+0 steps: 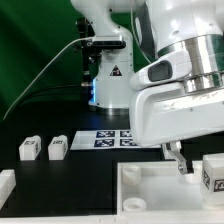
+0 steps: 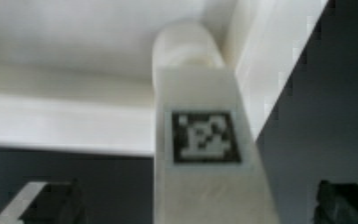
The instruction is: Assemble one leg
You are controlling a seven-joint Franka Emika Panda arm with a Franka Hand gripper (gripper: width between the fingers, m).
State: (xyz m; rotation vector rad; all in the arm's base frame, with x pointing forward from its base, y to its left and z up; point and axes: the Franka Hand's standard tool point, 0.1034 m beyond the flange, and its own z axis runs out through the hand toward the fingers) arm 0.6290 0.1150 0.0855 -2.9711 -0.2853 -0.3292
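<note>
In the wrist view a white leg (image 2: 211, 190) with a black-and-white tag runs up between my fingers. My gripper (image 2: 190, 205) is open, with a dark gap on each side between the leg and the fingertips (image 2: 30, 203). The white tray (image 2: 69, 100) lies behind it. In the exterior view the gripper (image 1: 203, 166) hangs low over the tray's (image 1: 150, 195) right part, one finger (image 1: 179, 160) showing beside a leg (image 1: 213, 176) at the exterior view's right edge. Two more legs (image 1: 28, 148) (image 1: 57, 147) lie at the exterior view's left.
The marker board (image 1: 108, 139) lies on the black table behind the tray. A white piece (image 1: 5, 186) shows at the exterior view's lower left edge. The arm's base (image 1: 105, 75) stands at the back with a cable.
</note>
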